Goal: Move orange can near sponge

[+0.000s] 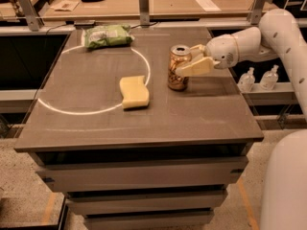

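Gripper (pixel 186 60), right of frame centre, has its jaws clamped on the upright can (pixel 176 81). Sponge (pixel 134 92) lies to the can's left, apart, on the table (pixel 206 116).

The small copper-orange metal drink can (pixel 178 74) with a silver top stood upright on the grey counter (pixel 201 119). It was to the right of the pale yellow wavy-sided foam sponge (pixel 134 92), which lay flat, near but not touching. The hand (pixel 185 59) reached in from the right, its pale fingers (pixel 194 67) clasping the can's upper half.
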`<state>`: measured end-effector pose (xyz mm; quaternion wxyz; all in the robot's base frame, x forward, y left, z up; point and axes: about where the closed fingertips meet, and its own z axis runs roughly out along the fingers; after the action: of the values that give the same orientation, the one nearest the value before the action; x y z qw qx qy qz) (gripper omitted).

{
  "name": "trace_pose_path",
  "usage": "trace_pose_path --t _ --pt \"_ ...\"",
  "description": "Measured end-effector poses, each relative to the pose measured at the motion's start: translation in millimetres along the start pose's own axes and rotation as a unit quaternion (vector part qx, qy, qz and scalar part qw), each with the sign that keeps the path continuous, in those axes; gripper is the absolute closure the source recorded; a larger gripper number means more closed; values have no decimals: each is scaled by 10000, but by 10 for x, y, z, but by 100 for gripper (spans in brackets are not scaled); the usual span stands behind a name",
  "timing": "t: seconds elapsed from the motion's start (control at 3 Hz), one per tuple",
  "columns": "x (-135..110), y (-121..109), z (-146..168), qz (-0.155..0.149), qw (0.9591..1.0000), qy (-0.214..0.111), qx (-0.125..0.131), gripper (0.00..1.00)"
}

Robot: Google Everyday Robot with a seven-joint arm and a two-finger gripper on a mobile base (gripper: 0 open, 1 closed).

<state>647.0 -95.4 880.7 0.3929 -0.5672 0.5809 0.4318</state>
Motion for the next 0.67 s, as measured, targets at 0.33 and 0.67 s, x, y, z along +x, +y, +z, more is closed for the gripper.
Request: trace_pose_path --t 0.33,0.67 --pt "-288 204 45 -282 9984 -168 -457 100" --pt "-679 390 109 -583 9935 -441 -875 100"
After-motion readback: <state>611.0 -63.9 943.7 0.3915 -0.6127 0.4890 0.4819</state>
